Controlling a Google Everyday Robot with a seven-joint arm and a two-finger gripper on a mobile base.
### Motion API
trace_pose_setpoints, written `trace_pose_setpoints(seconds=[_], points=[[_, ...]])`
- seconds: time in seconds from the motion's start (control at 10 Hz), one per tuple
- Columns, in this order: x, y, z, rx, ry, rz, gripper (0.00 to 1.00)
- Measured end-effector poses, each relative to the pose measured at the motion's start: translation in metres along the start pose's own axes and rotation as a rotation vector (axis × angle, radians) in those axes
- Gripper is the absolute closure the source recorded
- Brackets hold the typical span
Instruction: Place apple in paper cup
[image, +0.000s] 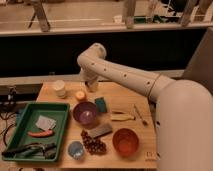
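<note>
Beside apple (80, 95), hand (92, 86) low, arm (125, 77) bent fwd

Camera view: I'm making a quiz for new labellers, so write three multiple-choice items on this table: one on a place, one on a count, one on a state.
1. Where is the apple?
A. inside the paper cup
B. on the table, between the paper cup and the gripper
C. in the purple bowl

2. How many bowls stand on the table?
A. one
B. four
C. two

3. How does the paper cup stand?
A. upright on the table
B. on its side
C. lifted by the gripper

Answers:
1 B: the apple lies on the wood just right of the cup, and the gripper hangs beside it at the back of the table.
2 C: only the purple bowl and an orange bowl.
3 A: it stands upright near the back left corner, with nothing touching it.
</note>
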Motion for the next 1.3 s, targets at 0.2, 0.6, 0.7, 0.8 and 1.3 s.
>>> trace_pose_setpoints(seconds=[0.2,0.6,0.7,0.8,1.3], points=[[-0.002,-0.006,0.009,-0.003,-0.001,-0.024,0.2],[-0.004,-0.014,0.021,-0.006,-0.003,-0.067,0.2],[-0.005,-0.015,0.023,-0.008,-0.005,-0.077,0.2],[-0.006,-0.017,0.026,-0.011,-0.007,-0.087,0.2],[-0.013,-0.023,0.042,-0.021,-0.019,-0.137,0.2]])
